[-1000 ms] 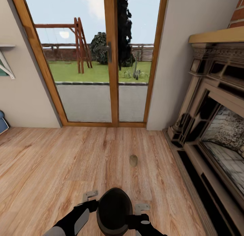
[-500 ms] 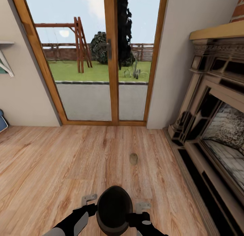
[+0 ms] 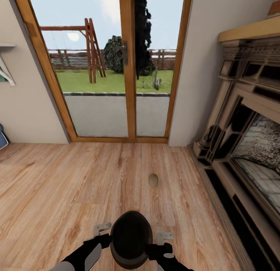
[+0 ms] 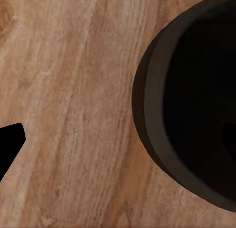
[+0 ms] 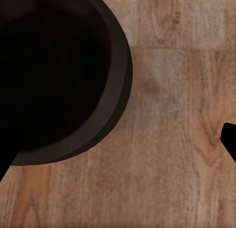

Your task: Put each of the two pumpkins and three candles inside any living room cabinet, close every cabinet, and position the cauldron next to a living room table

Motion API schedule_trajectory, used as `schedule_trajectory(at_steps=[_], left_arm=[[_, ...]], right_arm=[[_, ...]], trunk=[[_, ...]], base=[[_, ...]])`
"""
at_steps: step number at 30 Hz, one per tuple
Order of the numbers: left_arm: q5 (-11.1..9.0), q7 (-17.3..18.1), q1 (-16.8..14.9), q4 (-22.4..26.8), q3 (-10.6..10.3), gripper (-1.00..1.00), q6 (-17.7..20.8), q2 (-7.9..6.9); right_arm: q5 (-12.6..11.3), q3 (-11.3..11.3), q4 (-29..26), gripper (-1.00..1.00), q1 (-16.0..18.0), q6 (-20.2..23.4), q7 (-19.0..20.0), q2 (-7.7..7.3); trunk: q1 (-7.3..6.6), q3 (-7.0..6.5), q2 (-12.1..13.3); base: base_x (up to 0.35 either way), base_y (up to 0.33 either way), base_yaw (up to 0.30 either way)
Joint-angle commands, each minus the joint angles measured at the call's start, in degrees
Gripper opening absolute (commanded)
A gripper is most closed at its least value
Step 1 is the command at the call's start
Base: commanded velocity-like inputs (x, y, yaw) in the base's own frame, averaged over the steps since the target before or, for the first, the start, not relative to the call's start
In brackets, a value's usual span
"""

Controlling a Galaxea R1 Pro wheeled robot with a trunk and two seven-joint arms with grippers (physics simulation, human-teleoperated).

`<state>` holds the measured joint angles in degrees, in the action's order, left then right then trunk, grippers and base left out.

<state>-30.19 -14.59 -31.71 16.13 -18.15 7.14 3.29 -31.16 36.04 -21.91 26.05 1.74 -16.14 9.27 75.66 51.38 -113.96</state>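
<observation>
The cauldron (image 3: 131, 239) sits low between the two arms at the near edge of the head view, mouth facing up toward the camera, its rim (image 4: 152, 115) round with no clear long axis. The left pincer (image 3: 102, 229) is at its left side and the right pincer (image 3: 163, 236) at its right (each stands open over the pot's rim, its fingers clear of the wall). A candle (image 3: 153, 180) rests on the wooden floor (image 3: 58, 185) ahead, apart from the pot; whether upright or lying is unclear. Beyond are a glass door (image 3: 116, 68) and a fireplace (image 3: 249, 138).
</observation>
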Motion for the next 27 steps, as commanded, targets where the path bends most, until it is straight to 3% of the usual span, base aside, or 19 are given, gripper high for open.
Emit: schedule_trajectory(at_steps=[1, 7, 12, 15, 19, 27], left_arm=[[-0.38, -0.44, -0.02, 0.13, -0.49, 1.00, 0.26, -0.04], [-0.27, -0.43, -0.02, 0.33, -0.55, 1.00, 0.26, 0.01], [-0.20, -0.45, -0.66, 2.02, -0.70, 1.00, 1.45, -0.11], [-0.28, -0.78, -3.07, 4.14, -0.67, 1.00, 5.68, -0.35], [-0.18, -1.12, -5.19, 5.73, -0.54, 1.00, 13.78, -0.68], [-0.16, -1.29, -5.54, 5.94, -0.49, 1.00, 15.53, -0.61]], right_arm=[[-0.38, 0.42, -0.08, 1.00, 0.05, 0.21, -0.51, -0.04], [-0.68, 0.39, -0.16, 1.00, 0.05, 1.83, -0.63, 0.26], [-0.87, 0.40, -2.25, 1.00, 1.83, 8.22, -4.13, 0.66], [-3.40, 0.41, -3.79, 1.00, 4.53, 13.44, -6.75, 0.72], [-9.32, 0.50, -4.06, 1.00, 8.46, 19.32, -8.14, 0.60], [-10.60, 0.48, -3.75, 1.00, 11.49, 23.66, -8.62, 0.61]], trunk=[[0.22, 0.23, -0.44], [1.54, 1.31, -2.84], [2.63, 2.21, -4.85], [3.29, 2.75, -6.05], [4.17, 3.46, -7.66], [5.93, 4.90, -10.87]], base=[[0.000, 0.000, 0.000], [0.000, 0.000, 0.000], [0.000, 0.000, 0.000], [0.000, 0.000, 0.000], [0.000, 0.000, 0.000], [0.000, 0.000, 0.000]])
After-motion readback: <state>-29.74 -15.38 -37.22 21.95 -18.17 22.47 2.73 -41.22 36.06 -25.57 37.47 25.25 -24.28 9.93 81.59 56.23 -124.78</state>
